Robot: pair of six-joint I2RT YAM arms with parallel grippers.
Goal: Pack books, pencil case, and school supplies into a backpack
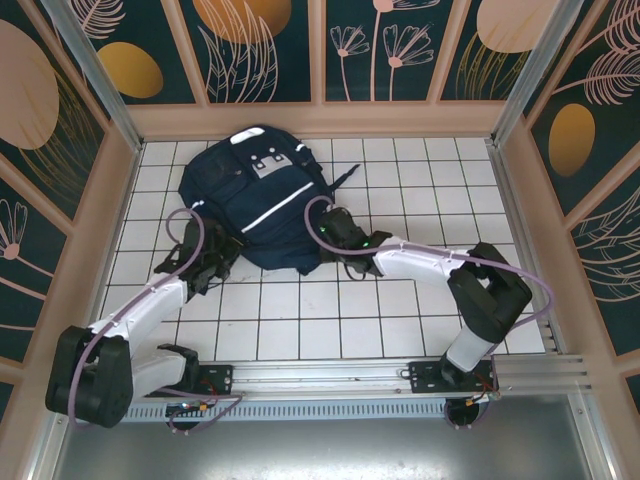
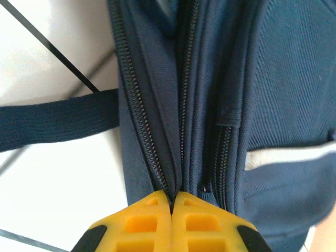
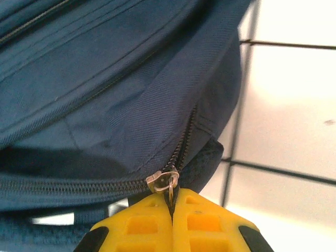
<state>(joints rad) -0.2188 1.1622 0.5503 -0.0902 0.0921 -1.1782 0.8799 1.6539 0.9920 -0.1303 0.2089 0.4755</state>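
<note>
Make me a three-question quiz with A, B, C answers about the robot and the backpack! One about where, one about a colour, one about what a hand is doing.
1. Where does the backpack lie?
A) on the white tiled table
B) on a chair
C) hanging on a hook

2. What colour are the right hand's fingers?
A) red
B) yellow
C) green

3. What is the right hand doing?
A) standing wide open
B) holding a pencil
C) pinching the zipper pull

Answers:
1 A: the top view shows it lying flat on the tiles.
2 B: the right wrist view shows yellow fingers.
3 C: the fingers are shut with the metal pull's ring between them.
</note>
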